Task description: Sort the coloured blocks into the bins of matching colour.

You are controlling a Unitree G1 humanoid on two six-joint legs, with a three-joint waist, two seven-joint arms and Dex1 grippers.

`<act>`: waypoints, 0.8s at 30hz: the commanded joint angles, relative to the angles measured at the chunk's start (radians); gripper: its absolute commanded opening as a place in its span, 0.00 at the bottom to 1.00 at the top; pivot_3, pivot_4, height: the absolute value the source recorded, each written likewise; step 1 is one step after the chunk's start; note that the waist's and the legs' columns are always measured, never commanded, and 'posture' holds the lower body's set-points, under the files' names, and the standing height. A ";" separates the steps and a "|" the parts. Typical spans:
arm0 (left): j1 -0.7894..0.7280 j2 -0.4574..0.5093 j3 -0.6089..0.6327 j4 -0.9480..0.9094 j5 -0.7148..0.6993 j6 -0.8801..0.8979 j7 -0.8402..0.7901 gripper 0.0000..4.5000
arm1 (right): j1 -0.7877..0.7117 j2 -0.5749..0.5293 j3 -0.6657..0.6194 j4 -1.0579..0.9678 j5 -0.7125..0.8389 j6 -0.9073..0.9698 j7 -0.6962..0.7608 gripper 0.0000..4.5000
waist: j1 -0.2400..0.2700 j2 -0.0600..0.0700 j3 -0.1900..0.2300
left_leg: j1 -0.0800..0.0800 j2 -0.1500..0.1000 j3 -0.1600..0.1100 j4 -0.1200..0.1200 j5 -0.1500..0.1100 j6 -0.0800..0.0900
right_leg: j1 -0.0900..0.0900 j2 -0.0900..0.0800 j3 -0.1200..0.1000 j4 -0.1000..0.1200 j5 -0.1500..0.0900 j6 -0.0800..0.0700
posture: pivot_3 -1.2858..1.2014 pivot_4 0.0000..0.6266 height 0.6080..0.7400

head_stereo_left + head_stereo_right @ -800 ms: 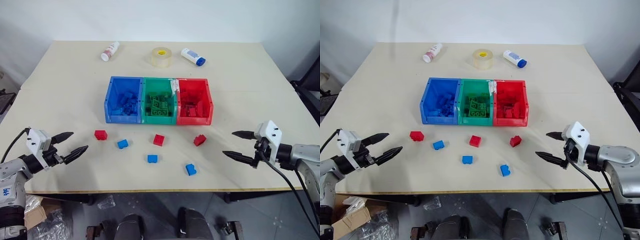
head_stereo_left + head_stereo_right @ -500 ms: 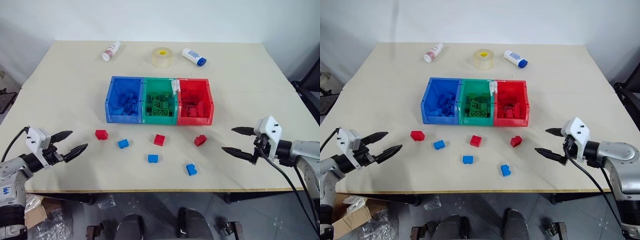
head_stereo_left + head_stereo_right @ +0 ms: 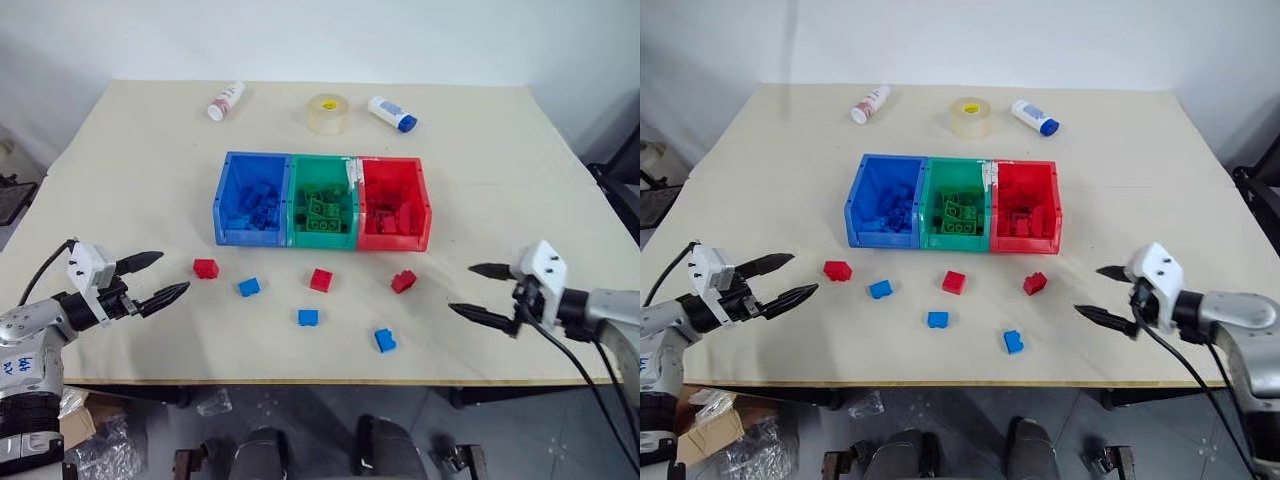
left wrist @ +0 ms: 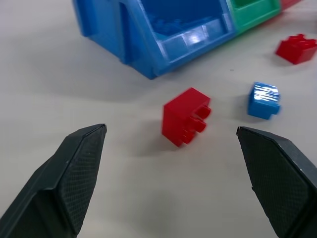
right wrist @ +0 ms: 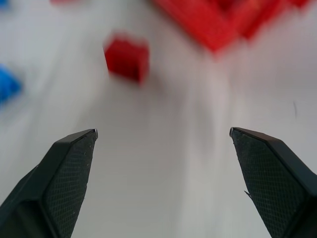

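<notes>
Three joined bins stand mid-table: blue (image 3: 252,195), green (image 3: 321,200), red (image 3: 393,200), each holding blocks of its own colour. Several loose blocks lie in front of them: red ones (image 3: 205,268) (image 3: 321,279) (image 3: 402,281) and blue ones (image 3: 248,287) (image 3: 308,318) (image 3: 383,340). My left gripper (image 3: 170,274) is open and empty, just left of the leftmost red block (image 4: 185,116), which lies ahead between its fingers. My right gripper (image 3: 461,288) is open and empty, right of the rightmost red block (image 5: 127,57).
A clear tape roll (image 3: 327,113) and two small bottles (image 3: 224,101) (image 3: 389,113) lie at the table's far side. The table's front edge (image 3: 320,378) runs close in front of the nearest blue blocks.
My left gripper has edged right, closer to the leftmost red block. My right gripper has drifted slightly toward the table's front edge. Both stay open.
</notes>
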 commanded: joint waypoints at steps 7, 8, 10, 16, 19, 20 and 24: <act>-0.021 0.014 0.018 0.035 -0.023 -0.042 -0.084 1.00 | 0.130 -0.073 -0.143 -0.144 0.067 0.065 0.047 1.00 | -0.006 0.000 0.000 | 0.002 0.001 0.000 0.000 0.000 0.000 | 0.000 0.000 0.000 0.001 0.000 0.000 | 0.52 0.24 1.00; -0.021 0.011 0.017 0.032 -0.022 -0.047 -0.085 1.00 | 0.120 -0.074 -0.130 -0.154 0.070 0.072 0.046 1.00 | -0.005 0.000 0.000 | 0.002 0.001 0.000 0.000 0.000 0.000 | 0.000 0.000 0.000 0.001 0.000 0.000 | 0.52 0.24 1.00; -0.013 0.002 0.013 0.011 -0.021 -0.053 -0.083 1.00 | 0.098 -0.073 -0.101 -0.176 0.076 0.088 0.048 1.00 | -0.005 0.000 0.000 | 0.001 0.001 0.000 0.000 0.000 0.000 | 0.000 0.000 0.000 0.001 0.000 0.000 | 0.52 0.24 1.00; 0.092 -0.038 0.007 -0.204 -0.044 -0.032 -0.050 1.00 | -0.022 -0.075 0.105 -0.274 0.060 0.150 0.059 1.00 | -0.005 0.000 0.000 | 0.001 0.001 0.000 0.000 0.000 0.000 | 0.000 0.000 0.000 0.001 0.000 0.000 | 0.52 0.24 1.00; 0.153 -0.063 0.011 -0.313 -0.057 -0.020 -0.017 1.00 | -0.100 -0.089 0.213 -0.296 0.055 0.185 0.097 1.00 | -0.005 0.000 0.000 | 0.001 0.001 0.000 0.000 0.000 0.000 | 0.000 0.000 0.000 0.001 0.000 0.000 | 0.52 0.24 1.00; 0.173 -0.071 0.012 -0.346 -0.062 -0.013 -0.005 1.00 | -0.127 -0.087 0.245 -0.295 0.050 0.184 0.110 1.00 | -0.005 0.000 0.000 | 0.001 0.000 0.000 0.000 0.000 0.000 | 0.000 -0.001 0.000 0.001 0.000 0.000 | 0.52 0.24 1.00; 0.248 -0.104 0.014 -0.444 -0.079 0.005 0.039 1.00 | -0.237 -0.056 0.382 -0.248 0.001 0.160 0.155 1.00 | -0.004 0.000 0.000 | 0.001 0.001 -0.001 0.001 0.000 0.000 | 0.000 -0.001 0.000 0.001 0.000 0.000 | 0.52 0.24 1.00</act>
